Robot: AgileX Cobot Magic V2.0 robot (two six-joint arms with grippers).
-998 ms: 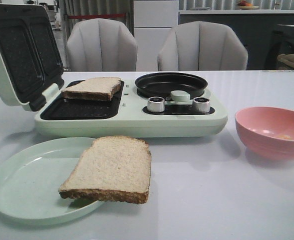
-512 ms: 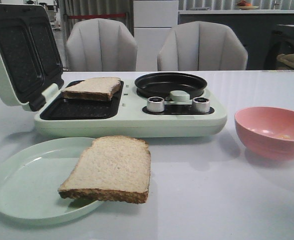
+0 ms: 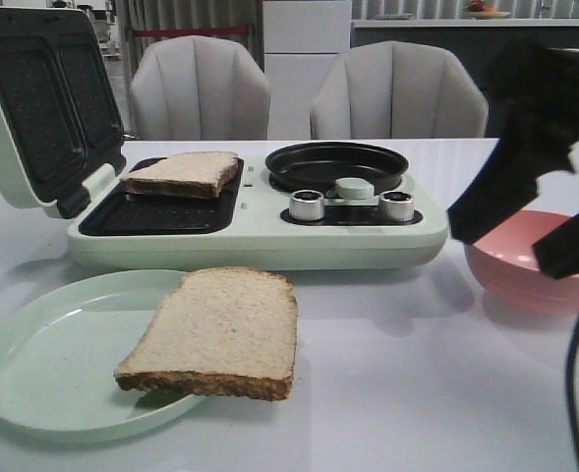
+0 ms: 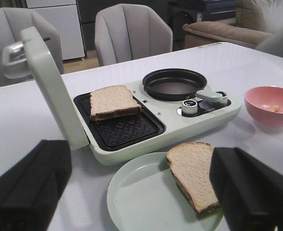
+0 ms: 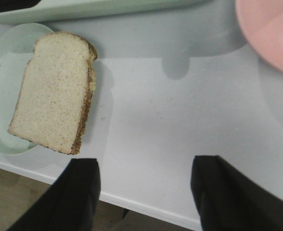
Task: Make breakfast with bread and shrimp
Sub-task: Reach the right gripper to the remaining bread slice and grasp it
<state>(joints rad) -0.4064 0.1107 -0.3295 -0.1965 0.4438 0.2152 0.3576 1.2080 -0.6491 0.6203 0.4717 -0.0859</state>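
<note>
While the right pincer (image 3: pixel 525 236) hides the bowl (image 3: pixel 510 280) frontally, the left wrist view shows shrimp (image 4: pixel 281 109); both pincers gape.

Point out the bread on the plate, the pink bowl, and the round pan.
Bread on the plate (image 3: pixel 220 329), front view, middle of its top face.
Pink bowl (image 4: pixel 264 96), left wrist view, near rim.
Round pan (image 3: pixel 336 163), front view, its dark inside.

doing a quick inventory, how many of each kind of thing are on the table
bread slices: 2, one on the sandwich plate, one on the green plate
green plate: 1
pink bowl: 1
breakfast maker: 1
total: 5
</note>
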